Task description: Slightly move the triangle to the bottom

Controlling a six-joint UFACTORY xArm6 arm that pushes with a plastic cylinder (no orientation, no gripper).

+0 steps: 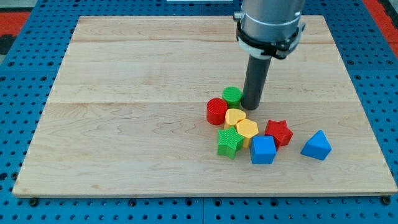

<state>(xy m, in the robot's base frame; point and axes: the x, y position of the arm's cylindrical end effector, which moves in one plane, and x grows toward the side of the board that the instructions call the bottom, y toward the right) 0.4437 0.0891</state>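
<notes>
The blue triangle block (316, 145) lies alone at the view's lower right, right of the cluster. My tip (252, 108) touches the board just right of the green cylinder (232, 95) and above the yellow heart (234, 116). It is well up and left of the triangle, apart from it. The cluster holds a red cylinder (217, 111), a yellow hexagon (247, 130), a green star (229, 142), a blue cube (263, 150) and a red star (279, 132).
The wooden board (124, 112) rests on a blue perforated table (12, 93). The board's bottom edge runs a little below the triangle. The arm's grey body (270, 22) hangs over the board's top right.
</notes>
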